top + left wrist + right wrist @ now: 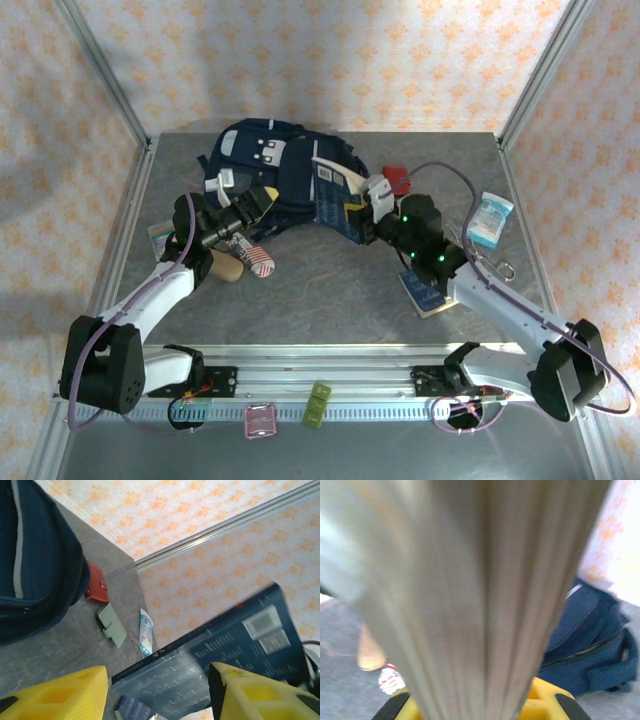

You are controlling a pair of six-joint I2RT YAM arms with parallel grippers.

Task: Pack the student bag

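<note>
No wording legible, dark blue book (pixel 220 655) back cover bearing a white barcode label (pixel 260 623) and a small code square (pixel 276 641), rows of pale print (pixel 200 652) alongside, all too blurred to read.

left hand (pixel 157 695) is gaping open, blue book (pixel 220 650) tilting just beyond it; student bag (pixel 35 560) lying on table (pixel 65 645) to its left.
</note>
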